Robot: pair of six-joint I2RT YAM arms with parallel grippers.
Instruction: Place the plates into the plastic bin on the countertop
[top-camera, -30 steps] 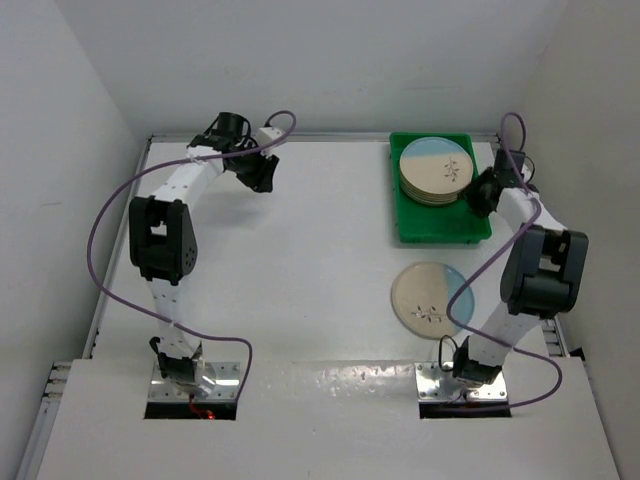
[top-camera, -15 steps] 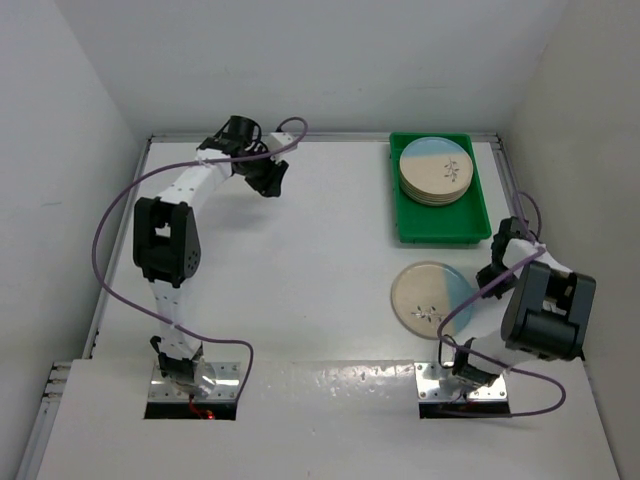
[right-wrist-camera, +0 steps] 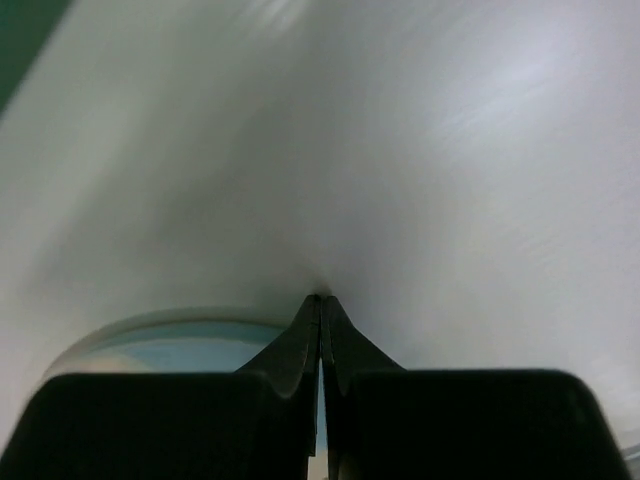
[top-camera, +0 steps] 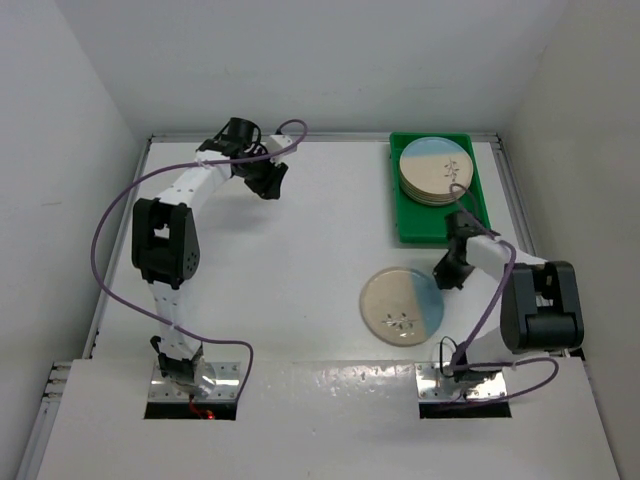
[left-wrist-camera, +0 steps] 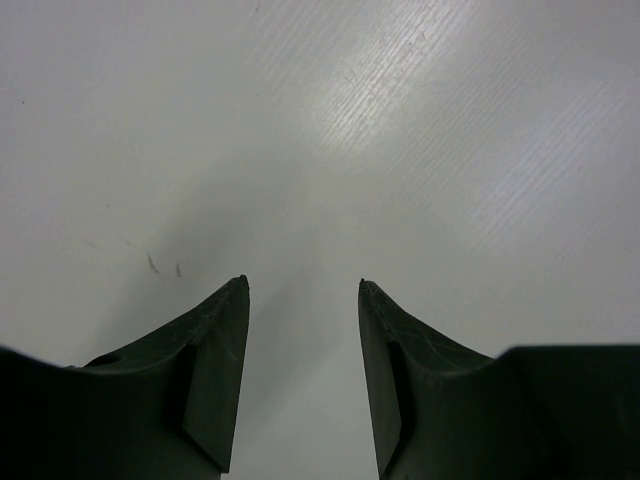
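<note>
A: Finishes on your feed?
B: I see the countertop as matt white, finely ribbed, soft sheen. Plastic bin: glossy green. Plates: smooth cream, satin glaze look. Left gripper: matt black plastic, faint scuffs.

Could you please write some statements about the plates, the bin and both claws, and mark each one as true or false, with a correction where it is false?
1. A stack of plates sits in the far part of the green bin. True.
2. The lone plate on the countertop has a pink segment. False: its segment is blue.
3. The right claw is shut. True.
4. The left claw holds a plate. False: it is open over bare countertop and holds nothing.
</note>
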